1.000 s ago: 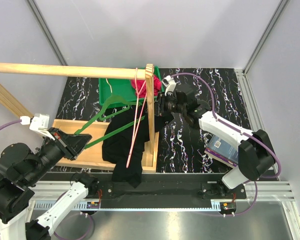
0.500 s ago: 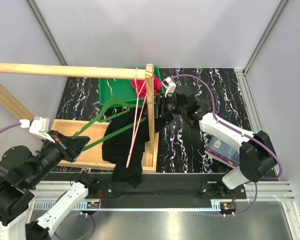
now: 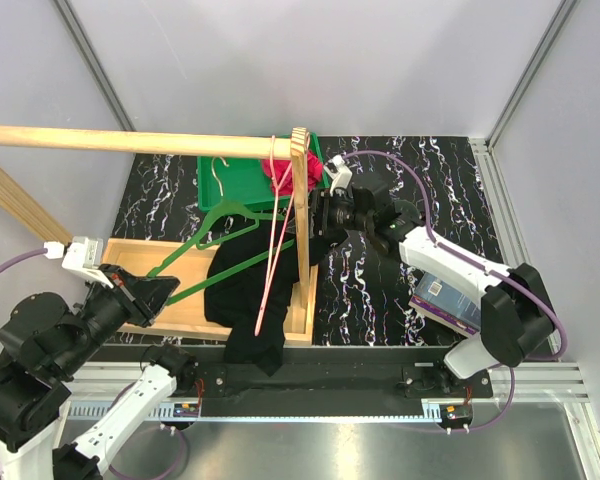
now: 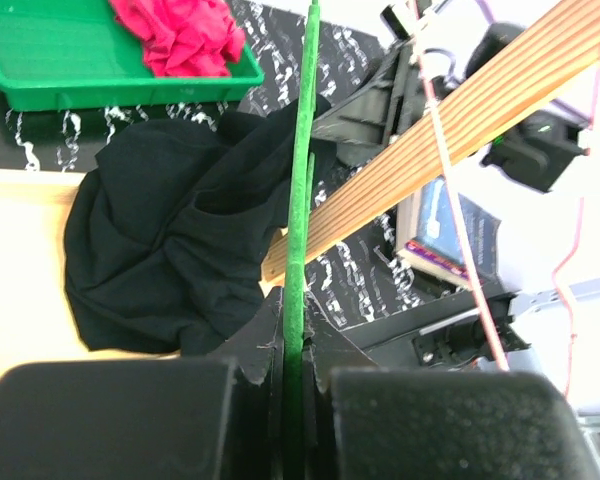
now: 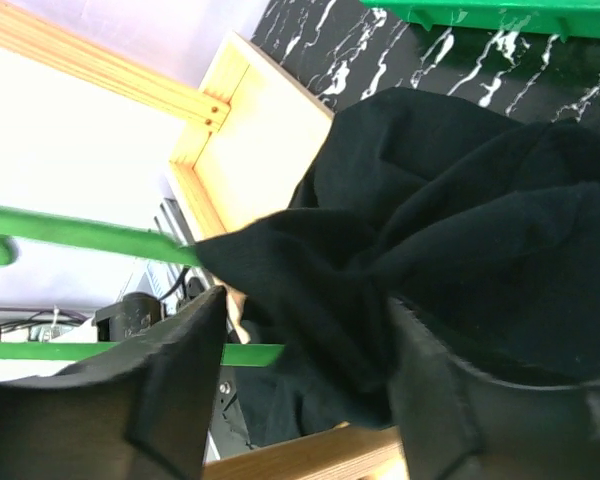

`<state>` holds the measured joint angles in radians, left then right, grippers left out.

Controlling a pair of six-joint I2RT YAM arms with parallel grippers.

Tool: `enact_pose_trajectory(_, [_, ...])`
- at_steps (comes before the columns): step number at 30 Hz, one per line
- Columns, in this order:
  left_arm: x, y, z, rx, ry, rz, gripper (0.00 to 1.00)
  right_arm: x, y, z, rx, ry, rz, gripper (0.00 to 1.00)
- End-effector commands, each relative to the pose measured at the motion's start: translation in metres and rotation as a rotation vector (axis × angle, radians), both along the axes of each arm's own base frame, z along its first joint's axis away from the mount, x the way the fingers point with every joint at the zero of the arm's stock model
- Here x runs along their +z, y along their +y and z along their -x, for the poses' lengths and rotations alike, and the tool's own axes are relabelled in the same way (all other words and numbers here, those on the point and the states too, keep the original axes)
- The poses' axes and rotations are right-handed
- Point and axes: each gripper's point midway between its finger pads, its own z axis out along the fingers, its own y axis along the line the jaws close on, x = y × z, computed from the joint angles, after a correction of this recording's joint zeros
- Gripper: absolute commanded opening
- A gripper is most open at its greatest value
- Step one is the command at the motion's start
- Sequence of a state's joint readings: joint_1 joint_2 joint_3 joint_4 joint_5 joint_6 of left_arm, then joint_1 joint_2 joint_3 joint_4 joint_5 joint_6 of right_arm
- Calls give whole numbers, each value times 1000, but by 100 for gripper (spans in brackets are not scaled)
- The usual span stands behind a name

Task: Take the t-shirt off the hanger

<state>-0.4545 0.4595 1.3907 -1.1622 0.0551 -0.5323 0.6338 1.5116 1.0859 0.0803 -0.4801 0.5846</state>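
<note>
**Condition of the work.** The t-shirt is black, soft and limp. It has no shape of its own and will sag, stretch and drag rather than slide as one piece. It is bunched on the right-hand arm of the green hanger, with its lower part draped into and over the near edge of the wooden crate.

**Grippers.** The left gripper is clamped on the far left end of the hanger, the thin green bar pinched edge-on between its fingers. The right gripper has a thick fold of the t-shirt filling the gap between its fingers. It is opening around that fold.

**Handling.** The hanger is light and stiff, so it is best held by its bare end. The t-shirt is best taken by a gathered bunch near the hanger arm and drawn off along that arm. A hem or neck opening is likely to catch on the arm's tip.

**Obstructions.**
- An upright wooden post stands just beside the right gripper, carrying the rail.
- A thin pink hanger hangs from the rail across the t-shirt.
- A green bin holding red cloth lies behind.
- A box sits well apart, on the right.
</note>
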Motion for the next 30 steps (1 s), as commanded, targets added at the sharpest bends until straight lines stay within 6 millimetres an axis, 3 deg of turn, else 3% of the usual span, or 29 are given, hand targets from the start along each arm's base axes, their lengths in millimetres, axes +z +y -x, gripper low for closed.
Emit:
enact_pose_trajectory(1, [0, 6, -8, 32, -25, -39, 0, 39, 3, 18, 53, -69, -74, 76])
enact_pose_trajectory(4, [-1, 7, -7, 33, -23, -45, 0, 36, -2, 18, 39, -73, -64, 76])
enact_pose_trajectory(7, [-1, 6, -7, 30, -23, -41, 0, 30, 0, 16, 40, -58, -55, 68])
enact_pose_trajectory(12, [3, 10, -4, 41, -35, -46, 0, 25, 2, 14, 34, -31, -49, 34])
enact_pose_trajectory(17, [3, 21, -2, 77, -35, -88, 0, 25, -3, 19, 35, -43, -41, 30])
enact_pose_trajectory(19, [10, 33, 0, 128, -54, -102, 0, 20, -8, 18, 7, -42, -20, 17])
enact_pose_trajectory(20, [10, 38, 2, 142, -56, -115, 0, 22, -10, 19, 0, -51, -21, 17])
enact_pose_trajectory(21, [17, 44, 5, 166, -77, -116, 0, 20, -12, 19, -6, -54, -16, 19])
enact_pose_trajectory(22, [19, 46, 7, 171, -86, -117, 0, 18, -12, 20, -4, -51, -13, 33])
enact_pose_trajectory(24, [22, 47, 11, 166, -91, -111, 0, 16, -9, 23, 22, -40, -15, 64])
enact_pose_trajectory(25, [23, 46, 12, 159, -89, -104, 0, 17, -7, 23, 31, -36, -23, 91])
enact_pose_trajectory(26, [23, 43, 13, 145, -88, -97, 0, 15, -5, 24, 41, -26, -30, 98])
enact_pose_trajectory(30, [28, 46, 18, 157, -104, -70, 0, 14, -2, 20, 38, -18, -42, 100])
